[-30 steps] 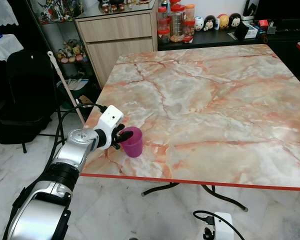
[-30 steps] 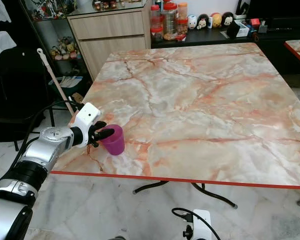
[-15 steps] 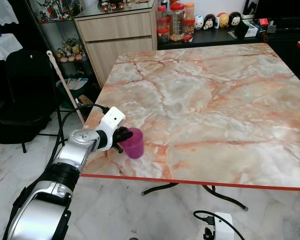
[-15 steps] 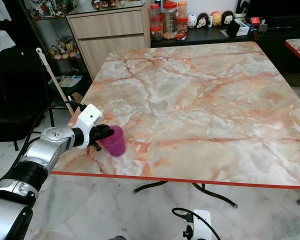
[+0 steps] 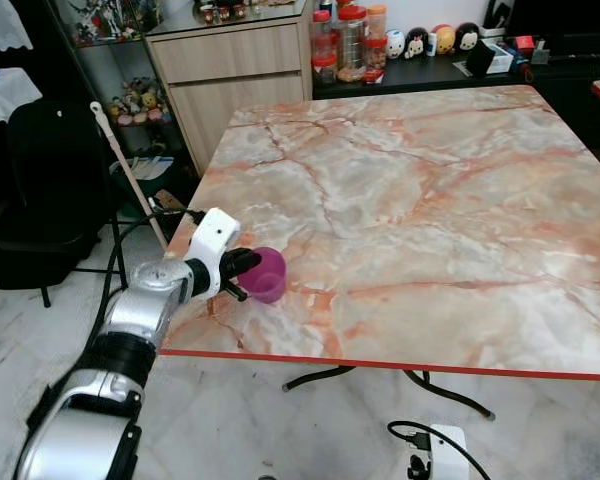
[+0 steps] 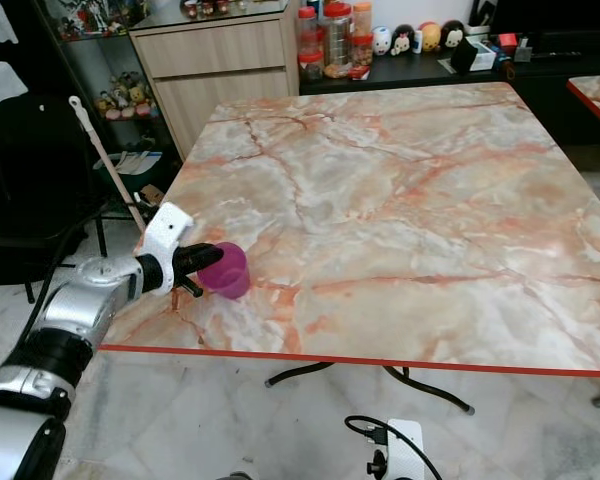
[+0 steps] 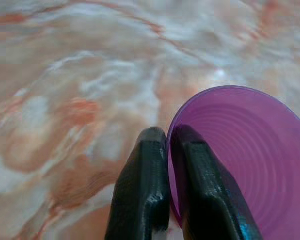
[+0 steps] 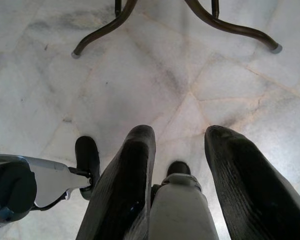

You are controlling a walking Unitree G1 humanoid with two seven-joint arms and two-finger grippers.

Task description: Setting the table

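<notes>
Table top (image 5: pixel 410 200): polished marble look, glossy, orange-pink veins; thin red edge band. Cup (image 7: pixel 250 150): purple plastic, translucent, smooth w/ faint concentric ridges inside. Left gripper (image 7: pixel 167 145): fingers matt black, rubbery-looking, slight sheen. Left arm (image 5: pixel 145 310): brushed silver metal, white plastic wrist housing. Cabinet (image 5: pixel 240 60): light wood grain, matt. Floor (image 8: pixel 140 75): pale marble tile, semi-gloss. Right gripper (image 8: pixel 177 150): black, matt.

floor (image 5: pixel 230 420) — pale marble tiles | wooden cabinet (image 5: pixel 235 70) behind | black chair (image 5: pixel 40 190) — left side
</notes>
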